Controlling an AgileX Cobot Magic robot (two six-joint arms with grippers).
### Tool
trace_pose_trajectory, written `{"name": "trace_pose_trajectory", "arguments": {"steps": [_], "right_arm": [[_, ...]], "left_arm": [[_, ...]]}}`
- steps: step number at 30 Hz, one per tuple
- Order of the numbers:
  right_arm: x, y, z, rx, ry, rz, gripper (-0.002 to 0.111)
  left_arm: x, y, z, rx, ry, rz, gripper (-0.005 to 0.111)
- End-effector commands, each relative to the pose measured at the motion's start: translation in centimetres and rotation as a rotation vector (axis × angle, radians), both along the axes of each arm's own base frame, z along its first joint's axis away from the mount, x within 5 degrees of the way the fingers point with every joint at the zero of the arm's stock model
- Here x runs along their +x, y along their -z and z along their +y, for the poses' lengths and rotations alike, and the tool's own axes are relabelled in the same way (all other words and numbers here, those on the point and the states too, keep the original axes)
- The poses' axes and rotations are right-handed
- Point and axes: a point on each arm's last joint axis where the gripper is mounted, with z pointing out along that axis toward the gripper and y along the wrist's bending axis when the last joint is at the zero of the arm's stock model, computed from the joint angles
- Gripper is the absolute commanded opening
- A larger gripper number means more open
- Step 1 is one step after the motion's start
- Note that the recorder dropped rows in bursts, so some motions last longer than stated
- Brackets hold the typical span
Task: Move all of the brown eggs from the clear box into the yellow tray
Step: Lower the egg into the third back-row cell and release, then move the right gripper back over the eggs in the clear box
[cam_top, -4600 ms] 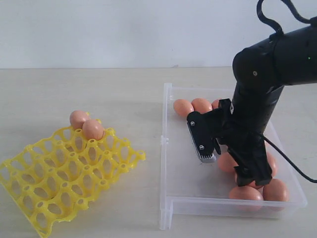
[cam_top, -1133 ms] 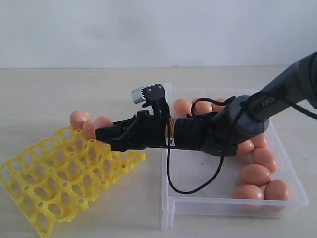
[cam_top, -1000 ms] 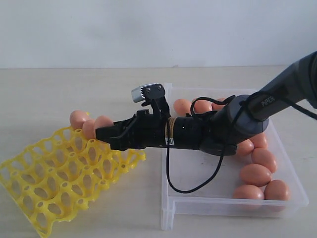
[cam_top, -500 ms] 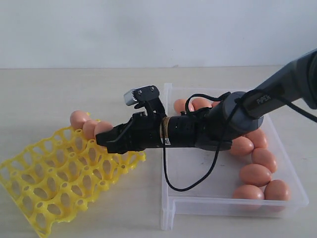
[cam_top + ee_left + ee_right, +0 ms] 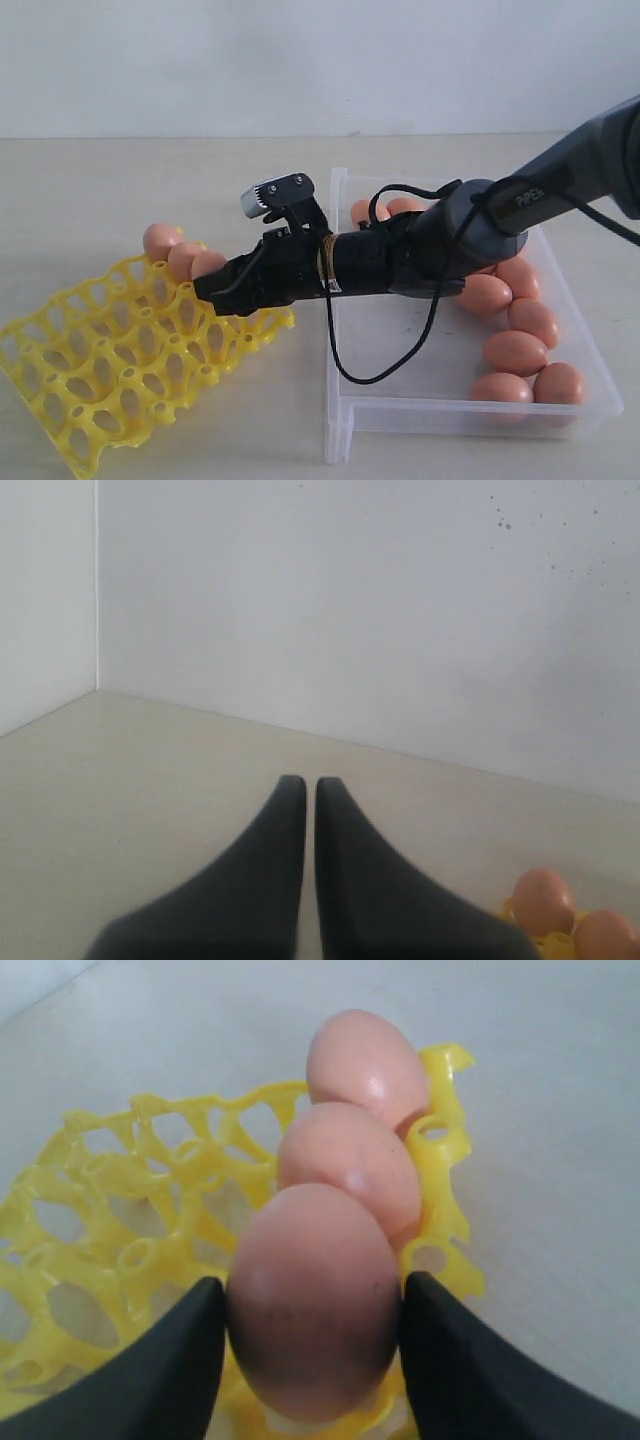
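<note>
My right gripper (image 5: 207,285) reaches left across the table to the far edge of the yellow tray (image 5: 100,370). It is opening around a brown egg (image 5: 313,1300), one finger on each side, and the egg's lower end sits down in a tray cup. Two more brown eggs (image 5: 160,240) (image 5: 183,258) stand in the same row just beyond it. Several brown eggs (image 5: 515,352) lie in the clear box (image 5: 400,425), mostly along its right and far sides. My left gripper (image 5: 302,780) is shut with nothing in it, away from the tray, and does not show in the exterior view.
My right arm (image 5: 420,262) lies low over the left wall of the clear box, a black cable (image 5: 380,378) looping down from it. A pale wall (image 5: 300,60) stands behind the beige table (image 5: 260,190).
My right gripper has dropped a little and lowered the egg into the tray cup beside the other two. The arm has swung left to the tray.
</note>
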Motion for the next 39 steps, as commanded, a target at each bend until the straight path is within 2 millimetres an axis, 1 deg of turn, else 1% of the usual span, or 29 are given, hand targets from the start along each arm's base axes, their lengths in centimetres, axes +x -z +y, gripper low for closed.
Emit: {"name": "trace_pose_trajectory", "arguments": {"steps": [1,4,6,7,8,9,10,11,12,13,14,15,16,17,18,19,20,22,29,32,35,37,39], "right_arm": [[0.0,-0.3,-0.1,-0.025,-0.006,-0.01,0.052],[-0.1,-0.5,0.0,-0.008,-0.015,-0.013,0.052],[0.0,-1.4,0.0,-0.004,-0.016,-0.04,0.052],[0.0,-2.6,0.0,0.001,-0.021,-0.085,0.052],[0.1,-3.3,-0.1,-0.002,-0.02,-0.108,0.052],[0.1,-5.3,-0.3,-0.008,-0.012,-0.172,0.052],[0.1,-6.5,-0.4,-0.011,-0.007,-0.208,0.052],[0.1,-8.7,-0.9,-0.037,0.015,-0.263,0.052],[0.1,-10.3,-1.4,-0.085,0.042,-0.309,0.052],[0.1,-11.3,-2.0,-0.136,0.075,-0.335,0.052],[0.3,-12.5,-3.0,-0.231,0.14,-0.367,0.052],[0.3,-13.4,-3.8,-0.288,0.185,-0.391,0.051],[0.5,-14.4,-5.1,-0.385,0.279,-0.415,0.051],[0.7,-14.9,-5.9,-0.439,0.347,-0.417,0.051],[0.7,-15.8,-6.9,-0.489,0.413,-0.43,0.051],[0.6,-16.2,-7.5,-0.514,0.461,-0.418,0.051],[0.5,-16.5,-8.1,-0.549,0.507,-0.4,0.051],[0.4,-16.4,-8.7,-0.602,0.532,-0.372,0.051],[-0.5,-14.8,-11.0,-0.933,0.512,-0.247,0.051],[-1.0,-14.4,-11.7,-1.036,0.501,-0.194,0.051],[-1.2,-14.3,-11.9,-1.052,0.51,-0.158,0.049],[-1.1,-14.3,-11.7,-1.018,0.521,-0.161,0.042],[-0.8,-14.5,-11.3,-0.943,0.542,-0.178,0.032]], "left_arm": [[0.0,-0.1,0.0,-0.014,-0.002,-0.018,0.004],[0.0,-0.2,0.0,-0.014,-0.002,-0.02,0.004],[0.0,-0.2,0.0,-0.014,-0.002,-0.02,0.004],[0.0,-0.2,0.0,-0.014,-0.002,-0.02,0.004],[0.0,-0.2,0.0,-0.014,-0.002,-0.02,0.004],[0.0,-0.2,0.0,-0.014,-0.002,-0.02,0.004],[0.0,-0.2,0.0,-0.014,-0.002,-0.02,0.004],[0.0,-0.2,0.0,-0.014,-0.002,-0.02,0.004],[0.0,-0.2,0.0,-0.014,-0.002,-0.02,0.004],[0.0,-0.2,0.0,-0.014,-0.002,-0.02,0.004],[0.0,-0.2,0.0,-0.014,-0.002,-0.02,0.004],[0.0,-0.2,0.0,-0.014,-0.002,-0.02,0.004],[0.0,-0.1,0.0,-0.014,-0.002,-0.018,0.004],[0.0,-0.1,0.0,-0.014,-0.002,-0.018,0.004],[0.0,-0.1,0.0,-0.014,-0.002,-0.018,0.004],[0.0,-0.1,0.0,-0.014,-0.002,-0.018,0.004],[0.0,-0.1,0.0,-0.014,-0.002,-0.018,0.004],[0.0,-0.1,0.0,-0.014,-0.002,-0.018,0.004],[0.0,-0.2,0.0,-0.013,-0.002,-0.02,0.004],[0.0,-0.2,0.0,-0.013,-0.002,-0.02,0.004],[0.0,-0.2,0.0,-0.013,-0.002,-0.02,0.004],[0.0,-0.2,0.0,-0.013,-0.002,-0.02,0.004],[0.0,-0.2,0.0,-0.013,-0.002,-0.02,0.004]]}}
